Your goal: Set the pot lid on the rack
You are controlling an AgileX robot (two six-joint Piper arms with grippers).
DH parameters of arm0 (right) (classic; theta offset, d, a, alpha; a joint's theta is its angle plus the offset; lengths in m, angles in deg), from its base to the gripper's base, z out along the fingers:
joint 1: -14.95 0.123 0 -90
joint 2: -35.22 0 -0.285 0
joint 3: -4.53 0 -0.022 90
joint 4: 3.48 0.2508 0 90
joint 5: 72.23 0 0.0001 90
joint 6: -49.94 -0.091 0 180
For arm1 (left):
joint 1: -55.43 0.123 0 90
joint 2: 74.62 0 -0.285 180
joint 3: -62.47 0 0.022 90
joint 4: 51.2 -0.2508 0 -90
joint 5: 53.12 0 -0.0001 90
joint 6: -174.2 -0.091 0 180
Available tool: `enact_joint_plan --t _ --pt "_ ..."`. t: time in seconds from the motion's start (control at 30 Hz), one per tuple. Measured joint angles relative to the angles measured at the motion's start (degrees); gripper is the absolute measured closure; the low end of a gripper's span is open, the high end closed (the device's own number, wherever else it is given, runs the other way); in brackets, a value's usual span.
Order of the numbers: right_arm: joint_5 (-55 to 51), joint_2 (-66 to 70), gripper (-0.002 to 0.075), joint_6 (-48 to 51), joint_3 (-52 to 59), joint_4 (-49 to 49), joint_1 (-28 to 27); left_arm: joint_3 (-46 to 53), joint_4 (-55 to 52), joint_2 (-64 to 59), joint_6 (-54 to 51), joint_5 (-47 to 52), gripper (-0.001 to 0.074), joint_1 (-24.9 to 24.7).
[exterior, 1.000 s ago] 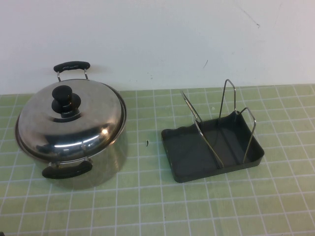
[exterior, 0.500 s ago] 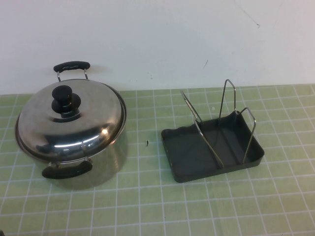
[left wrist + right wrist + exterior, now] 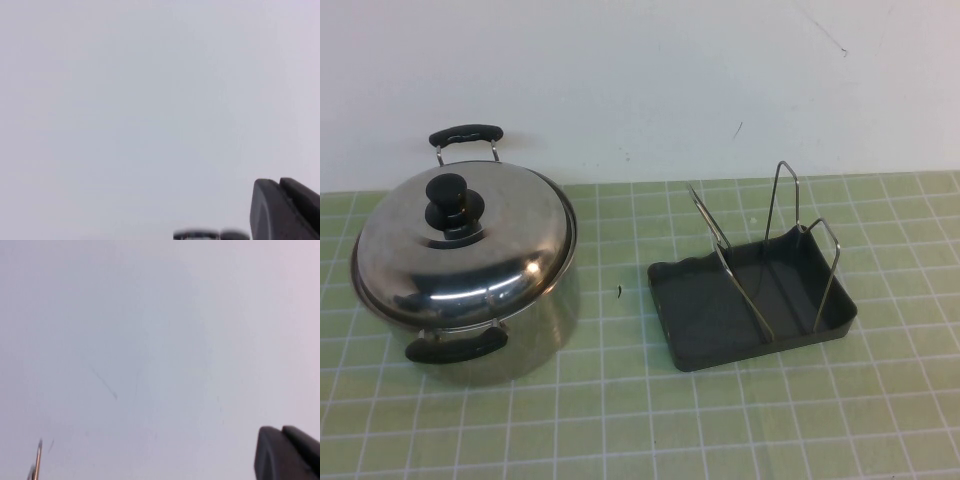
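The bench (image 3: 620,420), covered in a green mat with a white grid, backs onto a plain white wall (image 3: 640,80) that carries a few faint scuffs but no writing. The stainless-steel pot (image 3: 510,330) stands on the robot's left side of the bench, one black handle toward the wall and one toward the camera. The pot lid (image 3: 460,250) sits closed and level on the pot's rim, its black knob (image 3: 450,195) upright at the centre and clear of any obstruction, so it appears to be the natural grasp point; the task is judged not yet begun. The rack (image 3: 700,310), a dark grey tray with three upright wire loops (image 3: 788,205), lies well apart on the robot's right, its slots vacant and angled slightly, seemingly ready to take the lid on edge. Neither arm appears in the high view. The left tool (image 3: 285,210) shows only as a dark edge in its wrist view, facing the blank wall; it is shut, holding nothing. The right tool (image 3: 287,452) is likewise a dark edge before the wall, shut and empty. No brand, label or legible text is visible on any item.
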Motion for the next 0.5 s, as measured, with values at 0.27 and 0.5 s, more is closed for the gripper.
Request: enact_joint_plan --t 0.27,0.5 --pt "12.58 0.0 0.0727 0.94 0.0 0.88 0.0 0.0 0.0 0.0 -0.1 -6.69 0.0737 0.0" --pt "5.03 0.0 0.0727 1.76 -3.15 1.04 0.0 -5.19 -1.31 0.0 2.83 6.89 0.0737 0.0"
